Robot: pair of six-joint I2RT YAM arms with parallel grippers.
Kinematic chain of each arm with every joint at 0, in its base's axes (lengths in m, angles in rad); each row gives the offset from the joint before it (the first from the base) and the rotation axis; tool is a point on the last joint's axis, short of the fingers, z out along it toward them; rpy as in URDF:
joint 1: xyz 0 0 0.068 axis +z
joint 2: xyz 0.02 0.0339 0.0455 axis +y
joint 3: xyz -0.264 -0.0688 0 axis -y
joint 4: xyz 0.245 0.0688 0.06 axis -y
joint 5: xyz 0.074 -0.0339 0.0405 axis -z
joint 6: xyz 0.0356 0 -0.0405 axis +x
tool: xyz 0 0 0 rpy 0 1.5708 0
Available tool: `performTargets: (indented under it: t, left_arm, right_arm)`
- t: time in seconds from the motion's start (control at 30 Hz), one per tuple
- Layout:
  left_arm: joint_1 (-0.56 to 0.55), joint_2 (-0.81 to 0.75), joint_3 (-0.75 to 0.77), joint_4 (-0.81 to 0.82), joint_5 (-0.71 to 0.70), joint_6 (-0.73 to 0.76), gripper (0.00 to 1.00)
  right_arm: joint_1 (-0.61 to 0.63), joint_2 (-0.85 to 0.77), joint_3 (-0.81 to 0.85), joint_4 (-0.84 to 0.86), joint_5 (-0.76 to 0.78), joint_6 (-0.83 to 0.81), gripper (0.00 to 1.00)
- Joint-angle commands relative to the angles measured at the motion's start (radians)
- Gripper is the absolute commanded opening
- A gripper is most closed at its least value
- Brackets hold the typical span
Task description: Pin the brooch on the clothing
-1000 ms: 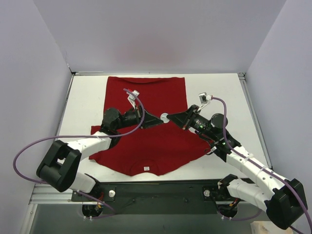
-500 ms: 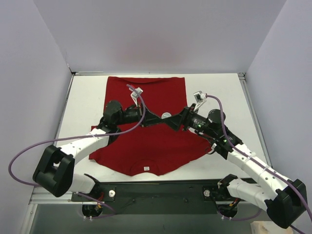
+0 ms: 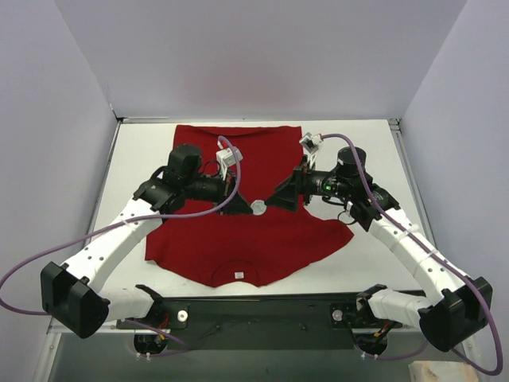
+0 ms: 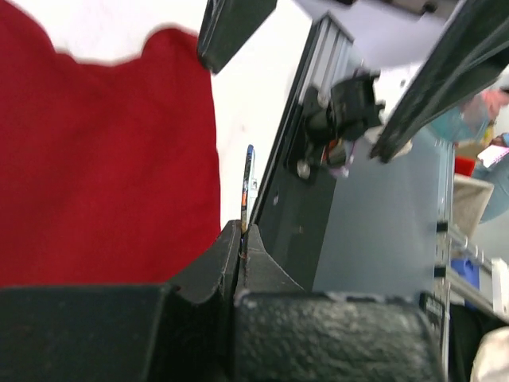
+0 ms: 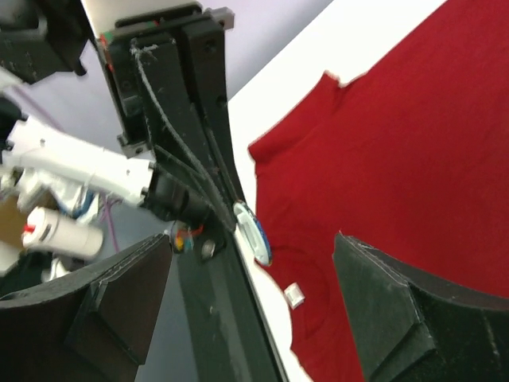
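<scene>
The clothing [image 3: 238, 231] is a deep-red T-shirt spread flat on the white table, with its collar and white label [image 3: 237, 275] toward the near edge. My left gripper [image 3: 247, 205] hangs over the shirt's middle, shut on the brooch [image 3: 258, 208]. In the left wrist view the brooch [image 4: 248, 185] sticks up edge-on from the closed gripper [image 4: 241, 229], with the shirt [image 4: 103, 159] on the left. My right gripper [image 3: 272, 201] faces it, open. In the right wrist view the brooch [image 5: 253, 232] sits between my wide-apart fingers [image 5: 119, 294], touching neither, above the shirt [image 5: 398, 143].
A black rail [image 3: 262, 306] runs along the table's near edge under the arm bases and shows in the left wrist view as the rail [image 4: 294, 199]. Bare white table [image 3: 366, 159] lies on both sides of the shirt. Grey walls close in three sides.
The right gripper has opened and let go of the brooch, while the left gripper has closed on it. Both grippers and the brooch moved toward the near edge, slightly left.
</scene>
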Motion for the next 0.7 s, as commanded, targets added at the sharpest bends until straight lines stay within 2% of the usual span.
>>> performTargets:
  t: [0.0, 0.03, 0.2, 0.23, 0.33, 0.67]
  left_arm:
    - [-0.003, -0.027, 0.079, -0.329, 0.018, 0.222, 0.0]
    - [-0.003, -0.027, 0.084, -0.377, 0.026, 0.258, 0.0]
    - [-0.003, -0.024, 0.09, -0.432, 0.03, 0.312, 0.0]
    - [-0.003, -0.024, 0.089, -0.431, 0.035, 0.315, 0.0]
    - [-0.004, -0.03, 0.087, -0.431, 0.07, 0.331, 0.0]
    - [-0.016, -0.049, 0.07, -0.42, 0.142, 0.338, 0.0]
  right_arm:
    - [0.036, 0.034, 0.122, -0.164, -0.166, -0.177, 0.84]
    - [0.048, 0.041, 0.137, -0.245, -0.169, -0.203, 0.84]
    - [0.122, 0.09, 0.197, -0.371, -0.161, -0.313, 0.79]
    - [0.125, 0.096, 0.197, -0.394, -0.16, -0.32, 0.75]
    - [0.128, 0.116, 0.191, -0.414, -0.141, -0.333, 0.7]
    - [0.163, 0.195, 0.203, -0.405, -0.15, -0.333, 0.63]
